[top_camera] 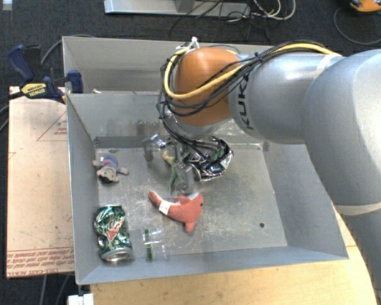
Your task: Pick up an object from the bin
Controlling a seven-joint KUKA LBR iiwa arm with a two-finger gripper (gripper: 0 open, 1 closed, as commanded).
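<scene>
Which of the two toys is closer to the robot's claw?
The red-orange toy in the bin's middle, right by the gripper. The other, a small grey and pink toy, lies farther off near the left wall.

The hand (180, 173) hangs over the middle of the bin (82, 170). Just in front of it lies a fish-shaped toy (181, 210), and just to its right a crumpled wrapper (217, 159). Well to its left lies a small figure (109, 168). Front-left of it a crushed can (113, 234) lies, with a plastic piece (153, 243) beside the can.
</scene>
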